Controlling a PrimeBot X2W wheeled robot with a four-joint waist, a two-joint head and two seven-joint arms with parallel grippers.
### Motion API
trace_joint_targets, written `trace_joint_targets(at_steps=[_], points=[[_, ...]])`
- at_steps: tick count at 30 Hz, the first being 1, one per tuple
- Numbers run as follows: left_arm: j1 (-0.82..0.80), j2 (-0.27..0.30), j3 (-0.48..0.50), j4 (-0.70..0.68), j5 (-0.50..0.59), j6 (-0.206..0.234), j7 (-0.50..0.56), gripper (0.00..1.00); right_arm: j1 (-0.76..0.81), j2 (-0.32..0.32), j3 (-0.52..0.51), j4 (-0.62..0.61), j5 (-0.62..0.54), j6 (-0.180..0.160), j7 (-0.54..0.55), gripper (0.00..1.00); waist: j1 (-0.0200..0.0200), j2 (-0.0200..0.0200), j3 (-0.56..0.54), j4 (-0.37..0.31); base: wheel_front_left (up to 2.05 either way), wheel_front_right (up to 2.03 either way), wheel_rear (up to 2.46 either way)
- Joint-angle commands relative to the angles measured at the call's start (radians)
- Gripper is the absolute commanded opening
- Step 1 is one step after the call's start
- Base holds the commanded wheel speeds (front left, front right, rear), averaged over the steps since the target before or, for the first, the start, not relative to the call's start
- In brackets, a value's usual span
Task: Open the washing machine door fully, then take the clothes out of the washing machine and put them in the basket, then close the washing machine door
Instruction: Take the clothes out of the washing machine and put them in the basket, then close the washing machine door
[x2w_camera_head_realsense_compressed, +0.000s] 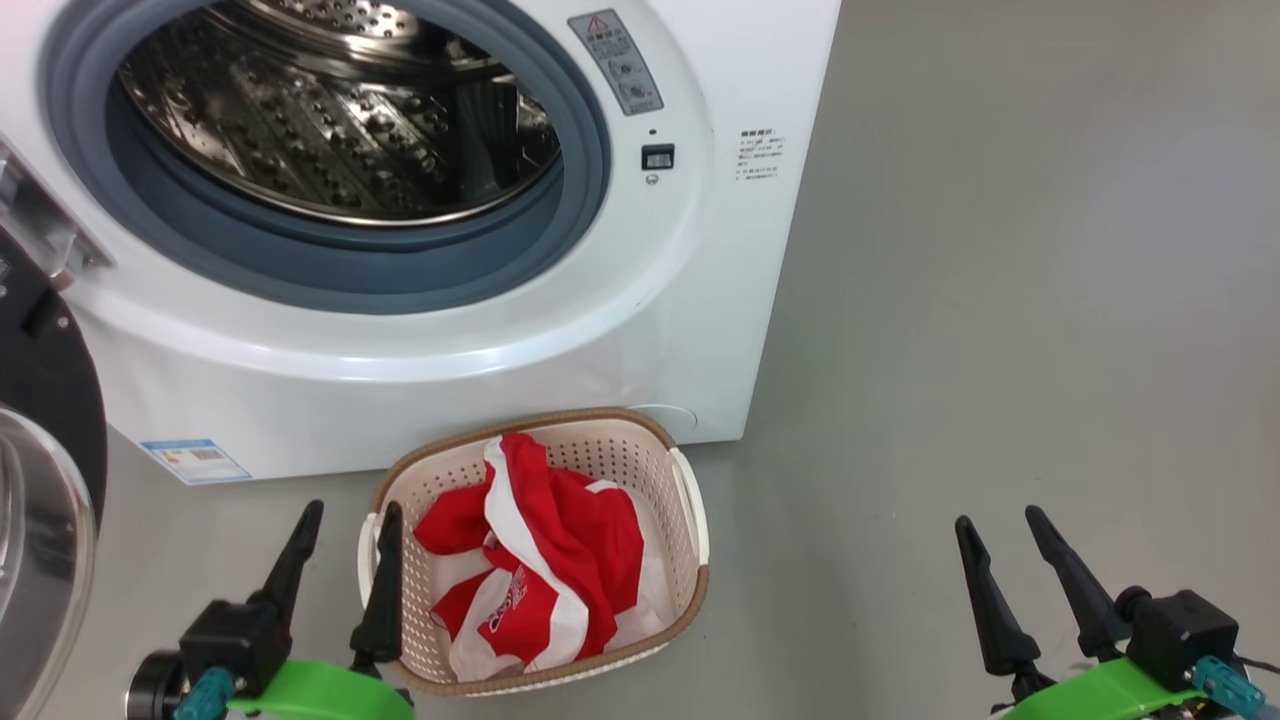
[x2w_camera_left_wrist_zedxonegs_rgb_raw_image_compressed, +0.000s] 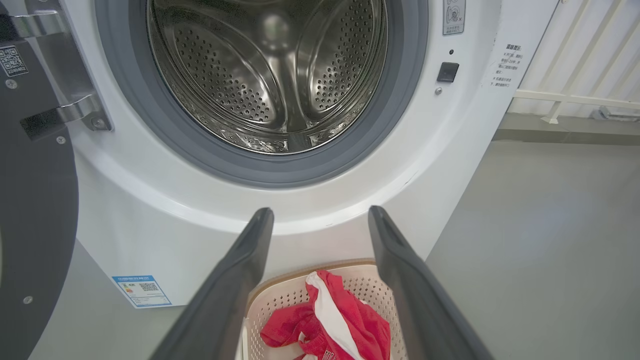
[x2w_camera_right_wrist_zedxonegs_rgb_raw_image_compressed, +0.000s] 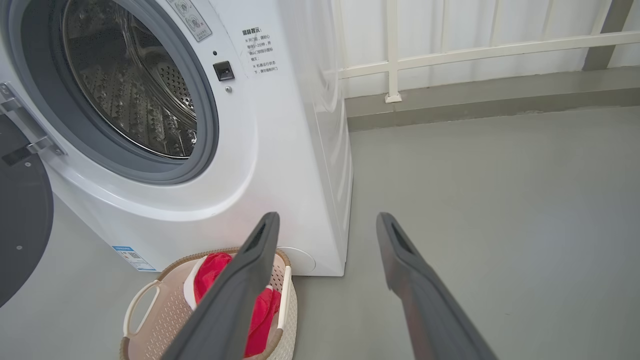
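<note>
Red and white clothes (x2w_camera_head_realsense_compressed: 545, 565), cream perforated basket (x2w_camera_head_realsense_compressed: 690, 520) with brown rim, white washing machine (x2w_camera_head_realsense_compressed: 420, 360).

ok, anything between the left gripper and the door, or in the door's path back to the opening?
Nothing visible. Bare floor lies between the open left gripper and the door, swung out at left. The basket of clothes sits on the floor below the opening of the washing machine, probably too low to catch the door.
</note>
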Motion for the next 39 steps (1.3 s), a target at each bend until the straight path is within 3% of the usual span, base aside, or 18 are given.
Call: trace_joint_targets(at_steps=[1, 20, 39], points=[[0.017, 0.019, 0.037, -0.045, -0.008, 0.0, -0.005, 1.0, 0.007, -0.016, 0.018, -0.023, -0.001, 0.007, -0.006, 1.0, 0.0, 0.0, -0.016, 0.002, 0.0, 0.0, 0.0], [0.163, 0.019, 0.061, -0.217, -0.032, 0.025, -0.005, 1.0, 0.051, -0.016, -0.014, -0.036, -0.004, 0.007, -0.006, 1.0, 0.0, 0.0, -0.034, 0.007, 0.0, 0.0, 0.0], [0.154, 0.019, 0.051, -0.229, -0.036, 0.03, -0.005, 1.0, 0.037, -0.012, -0.02, -0.035, -0.006, 0.007, -0.006, 1.0, 0.0, 0.0, -0.018, 0.01, -0.01, 0.01, 0.0]])
